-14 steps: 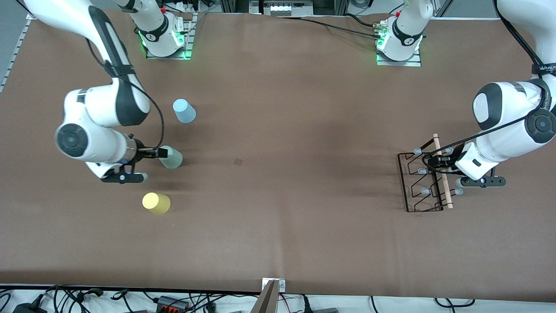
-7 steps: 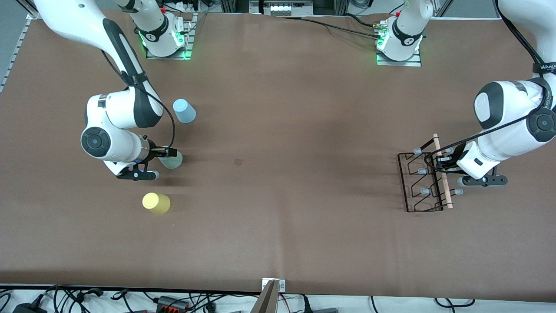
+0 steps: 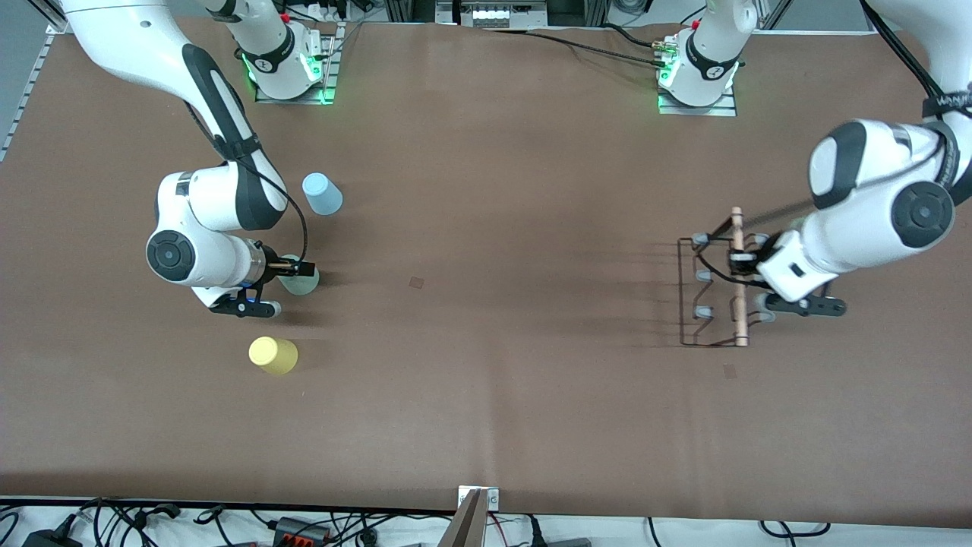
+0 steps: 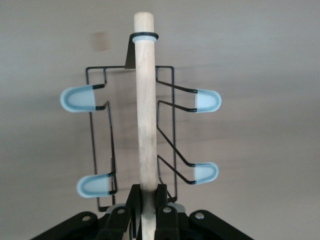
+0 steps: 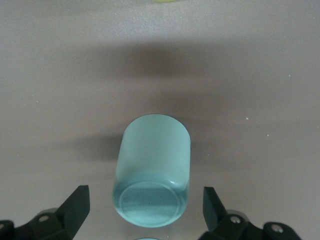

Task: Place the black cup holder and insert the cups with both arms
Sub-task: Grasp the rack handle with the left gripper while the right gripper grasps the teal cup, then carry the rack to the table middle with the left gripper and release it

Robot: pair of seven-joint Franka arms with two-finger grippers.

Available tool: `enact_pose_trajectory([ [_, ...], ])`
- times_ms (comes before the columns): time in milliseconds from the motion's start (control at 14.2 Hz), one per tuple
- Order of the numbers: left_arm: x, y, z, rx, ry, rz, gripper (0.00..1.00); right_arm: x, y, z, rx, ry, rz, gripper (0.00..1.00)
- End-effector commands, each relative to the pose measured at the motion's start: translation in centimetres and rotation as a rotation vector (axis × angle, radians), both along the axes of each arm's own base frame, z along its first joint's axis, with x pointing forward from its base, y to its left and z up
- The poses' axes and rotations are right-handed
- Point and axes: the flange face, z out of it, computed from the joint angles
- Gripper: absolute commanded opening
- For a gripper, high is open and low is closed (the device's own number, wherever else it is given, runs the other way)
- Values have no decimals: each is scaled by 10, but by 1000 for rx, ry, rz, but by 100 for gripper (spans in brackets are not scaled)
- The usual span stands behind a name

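The black cup holder hangs from its light wooden rod near the left arm's end of the table. My left gripper is shut on that rod and seems to hold the holder just above the table. In the left wrist view the fingers clamp the rod, with pale blue pegs on both sides. My right gripper is open and low around the mint green cup. The cup stands between the fingertips, untouched. The light blue cup and the yellow cup stand nearby.
The brown table has a small dark square mark near its middle. The green-lit arm bases stand at the edge farthest from the front camera. Cables lie along the nearest edge.
My left gripper has carried the cup holder toward the table's middle and farther from the front camera. My right gripper has moved in around the mint green cup.
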Motion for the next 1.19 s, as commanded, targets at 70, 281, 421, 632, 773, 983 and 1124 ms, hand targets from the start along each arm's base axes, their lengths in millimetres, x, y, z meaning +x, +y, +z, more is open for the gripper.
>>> enact_pose_trajectory([
  [70,4,-113,57,-37,-39,-14,1,-4,-3,-9,6,18,-31,100],
  [281,3,-198,44,-62,-25,30,1,-5,-7,-12,5,30,-37,100],
  [421,-1,-258,28,-79,-24,52,1,-4,-7,-12,5,32,-36,100],
  [632,-7,-317,-4,-112,-30,84,1,-4,-8,-11,4,39,-37,49],
  [773,-17,-346,-20,-136,-49,81,1,2,-6,0,7,35,-33,29],
  [983,-36,-385,-38,-151,-71,80,1,21,-3,33,19,30,-12,23],
  [1124,-49,-406,-52,-122,-105,79,1,39,-4,76,23,51,-5,23],
])
